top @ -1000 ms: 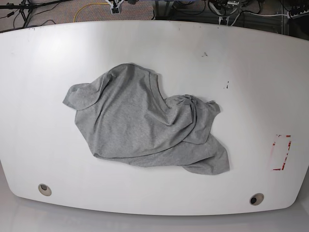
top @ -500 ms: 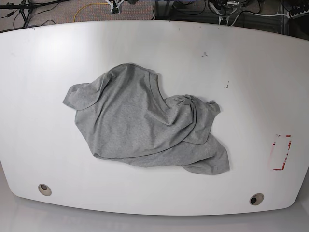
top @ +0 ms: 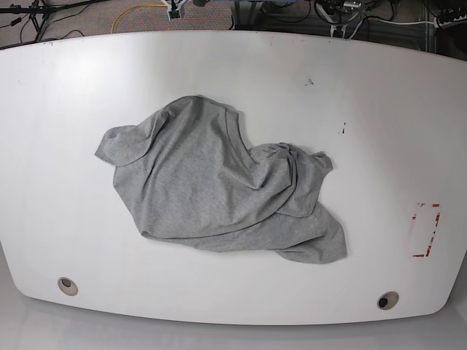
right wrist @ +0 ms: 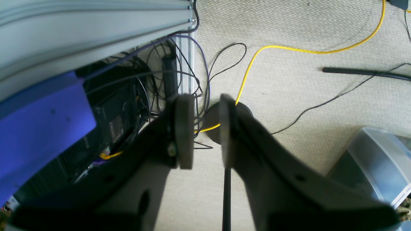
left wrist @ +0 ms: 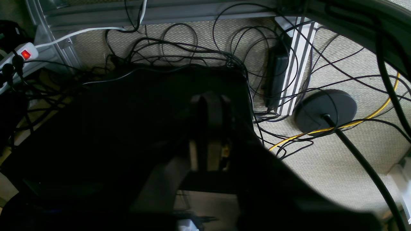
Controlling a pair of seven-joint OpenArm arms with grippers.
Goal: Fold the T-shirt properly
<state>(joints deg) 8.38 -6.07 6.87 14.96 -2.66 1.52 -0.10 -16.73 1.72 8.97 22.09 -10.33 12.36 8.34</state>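
grey t-shirt (top: 219, 186) lies crumpled mid-table (top: 379, 87), well inside every edge.

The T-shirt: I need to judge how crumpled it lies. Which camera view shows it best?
The base view: the whole T-shirt lies rumpled on the white table, nothing covering it. Both wrist views show only floor, cables and their own tools, no shirt at all.

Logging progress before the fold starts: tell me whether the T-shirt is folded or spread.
Neither: the T-shirt lies crumpled in a heap on the white table, fabric bunched and overlapping, edges uneven, no neat folds.
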